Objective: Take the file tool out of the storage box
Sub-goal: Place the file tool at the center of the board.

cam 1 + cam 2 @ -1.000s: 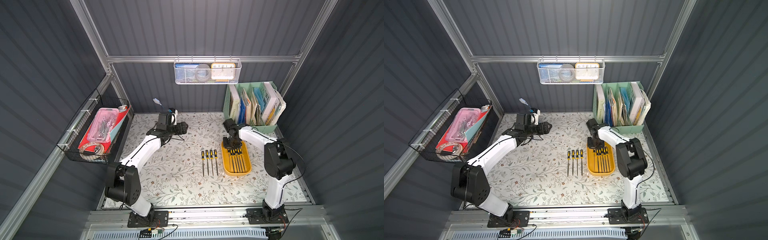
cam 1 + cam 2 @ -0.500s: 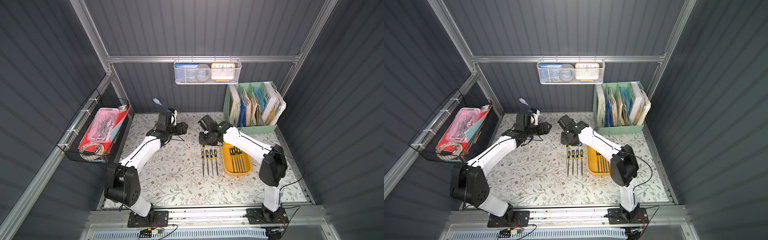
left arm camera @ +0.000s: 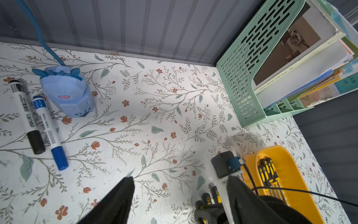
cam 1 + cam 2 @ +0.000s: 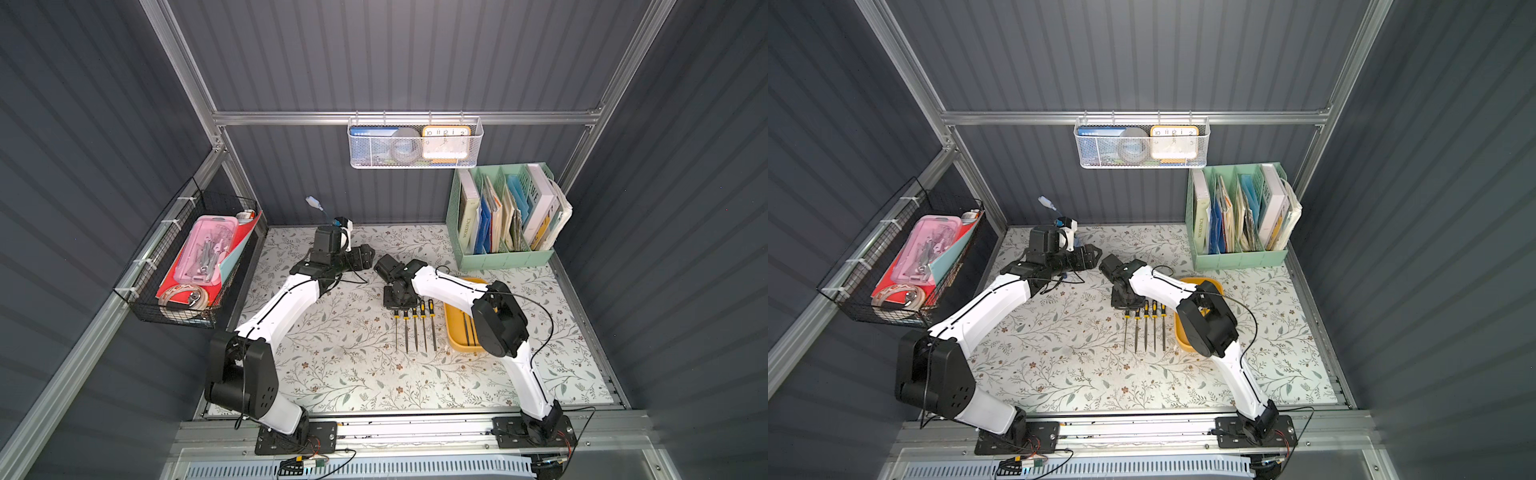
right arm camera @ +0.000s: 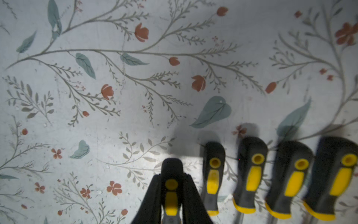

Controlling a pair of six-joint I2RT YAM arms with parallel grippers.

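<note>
The yellow storage box [image 4: 454, 341] [image 4: 1180, 337] lies right of centre, half hidden under my right arm, with black-and-yellow file tools [image 3: 268, 174] in it. Left of it, several file tools [image 4: 419, 328] lie side by side on the floral table. At the left end of that row my right gripper [image 4: 397, 302] [image 5: 171, 186] is shut on the handle of one more file tool [image 5: 171, 170], parallel to the others. Whether it rests on the table I cannot tell. My left gripper [image 4: 366, 261] [image 3: 180, 186] hangs open and empty behind the row.
A mint-green organiser [image 4: 505, 257] full of books stands at the back right. Two markers [image 3: 36, 120] and a blue animal-shaped gadget [image 3: 67, 91] lie at the back left. A black wire basket [image 4: 187, 266] with a pink case hangs on the left wall, and a white mesh basket [image 4: 415, 143] on the back wall.
My right gripper left the yellow box with a file tool, swung left behind the row, and now holds it down at the row's left end. The left arm has not moved.
</note>
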